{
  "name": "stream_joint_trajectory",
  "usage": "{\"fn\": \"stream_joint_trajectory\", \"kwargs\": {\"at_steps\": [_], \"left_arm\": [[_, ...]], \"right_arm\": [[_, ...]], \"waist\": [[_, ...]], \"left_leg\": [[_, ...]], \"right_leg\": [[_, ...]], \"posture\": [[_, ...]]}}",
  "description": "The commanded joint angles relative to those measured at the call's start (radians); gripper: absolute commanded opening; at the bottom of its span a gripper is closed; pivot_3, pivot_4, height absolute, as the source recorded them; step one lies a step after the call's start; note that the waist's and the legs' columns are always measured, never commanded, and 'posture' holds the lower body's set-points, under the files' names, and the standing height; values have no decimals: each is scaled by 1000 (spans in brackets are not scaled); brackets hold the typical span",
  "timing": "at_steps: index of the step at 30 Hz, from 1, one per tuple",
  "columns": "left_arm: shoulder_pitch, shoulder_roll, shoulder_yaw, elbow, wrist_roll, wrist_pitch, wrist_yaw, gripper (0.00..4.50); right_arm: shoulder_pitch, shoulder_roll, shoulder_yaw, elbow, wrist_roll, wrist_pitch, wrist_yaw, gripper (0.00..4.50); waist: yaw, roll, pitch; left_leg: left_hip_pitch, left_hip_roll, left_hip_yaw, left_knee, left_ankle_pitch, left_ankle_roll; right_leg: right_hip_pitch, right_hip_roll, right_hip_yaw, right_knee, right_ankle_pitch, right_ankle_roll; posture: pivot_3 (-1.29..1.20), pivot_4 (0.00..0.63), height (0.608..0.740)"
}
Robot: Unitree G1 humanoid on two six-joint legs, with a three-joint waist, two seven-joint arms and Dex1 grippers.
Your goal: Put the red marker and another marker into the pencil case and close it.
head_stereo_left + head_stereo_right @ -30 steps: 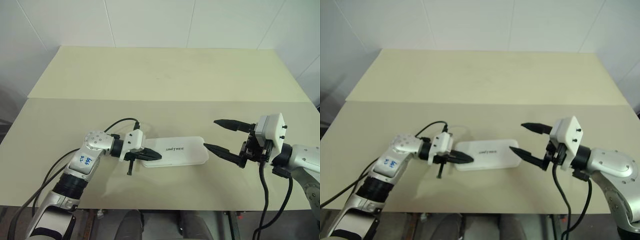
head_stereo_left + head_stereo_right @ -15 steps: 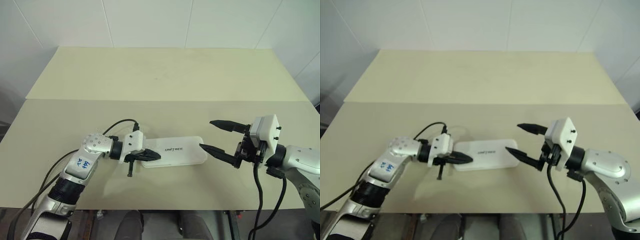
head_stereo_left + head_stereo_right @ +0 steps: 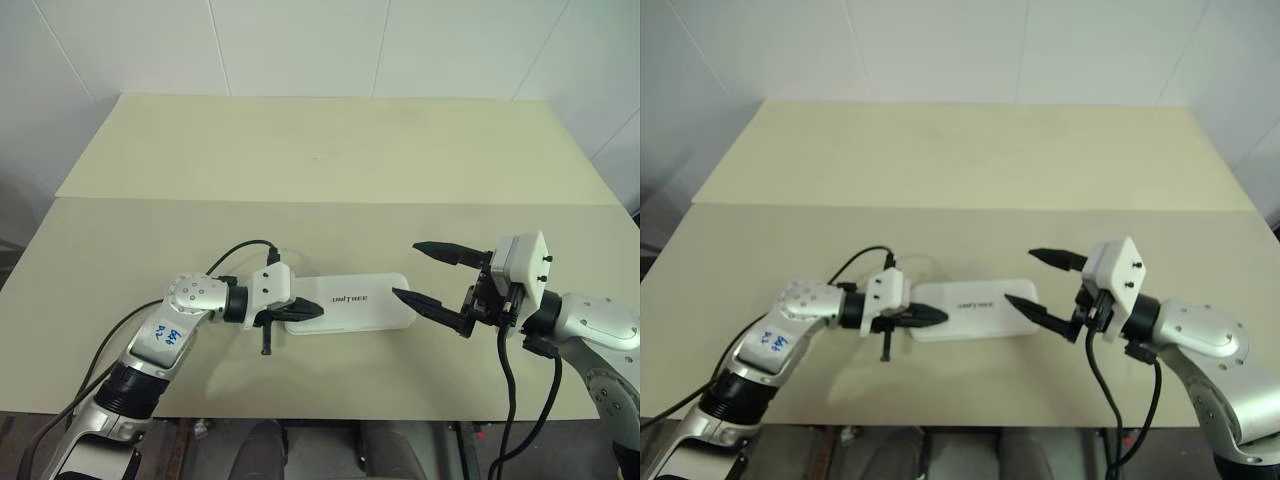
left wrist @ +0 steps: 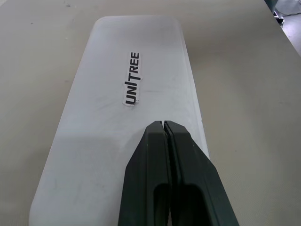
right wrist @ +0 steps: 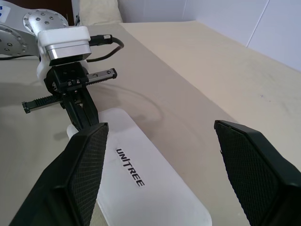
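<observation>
The left claw point(image 3: 308, 313) is squeezed tight shut, holding nothing. Its black tips rest on the left end of the white pencil case point(image 3: 355, 301), a little below the middle of the head picture. The case lies flat on the table point(image 3: 320, 160) with its lid down, and small dark letters point(image 4: 132, 78) show on top. The right claw point(image 3: 420, 271) is spread wide and holds nothing. It sits at the right end of the case, one finger point(image 3: 425, 303) just over that end.
</observation>
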Motion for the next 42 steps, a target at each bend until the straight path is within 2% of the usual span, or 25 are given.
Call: {"fn": "stream_joint_trajectory", "kwargs": {"at_steps": [1, 10, 15, 18, 21, 23, 29, 33, 42], "left_arm": [[40, 4, -35, 50, 92, 70, 85, 45], [37, -20, 0, 12, -1, 77, 77, 45], [53, -8, 106, -42, -121, 55, 14, 45], [70, 15, 200, -64, -197, 45, -17, 45], [79, 44, 286, -73, -244, 13, -44, 456], [79, 58, 329, -82, -264, -4, -54, 944], [57, 47, 345, -96, -284, -14, -40, 3027], [2, -1, 305, -48, -272, -34, -31, 4383], [-91, -62, 226, 34, -208, -74, -16, 4480]], "right_arm": [[-7, -1, -7, -35, 16, -3, -8, 3836], [-32, -4, 0, -20, 19, 8, 2, 3836], [-39, -1, 4, 12, 18, -2, 26, 3836], [-40, -4, 7, 47, 8, -19, 59, 3836], [-39, -13, 0, 98, -6, -46, 102, 3836], [-36, -18, -10, 131, -15, -67, 127, 3836], [9, -49, -73, 181, -31, -101, 168, 3836], [79, -64, -148, 162, -34, -109, 166, 3836], [165, -61, -236, 145, -39, -128, 161, 3836]], "waist": [[1, 0, -1], [-3, -1, -1], [-2, -1, -1], [1, -1, -1], [2, -1, -1], [0, -1, -1], [4, -1, -1], [10, -1, -1], [0, 0, -1]], "left_leg": [[0, 0, 0, 0, 0, 0], [0, 0, 0, 1, 0, 0], [-4, 1, 1, -3, -1, 0], [-5, 0, 0, -3, -4, 1], [-11, 1, -1, -3, -4, 1], [-15, 1, -3, -1, -4, 1], [-16, 0, -2, 1, -4, 1], [-16, -1, -2, 3, -4, 1], [-15, -1, -2, 4, -4, 2]], "right_leg": [[0, 0, 0, 0, 0, 0], [1, 0, 0, -4, 1, -1], [-3, 0, 0, -6, 1, 0], [-9, 0, 0, 4, -1, 3], [-18, 1, -2, 11, 2, 12], [-21, 1, -4, 11, 2, 12], [-20, 0, -3, 9, 2, 12], [-19, 0, -3, 9, 2, 12], [-18, 1, -2, 11, 5, 16]], "posture": [[0, 150, 740], [0, 150, 740], [0, 150, 740], [0, 150, 740], [0, 150, 740], [0, 150, 740], [0, 150, 740], [0, 150, 740], [0, 150, 740]]}}
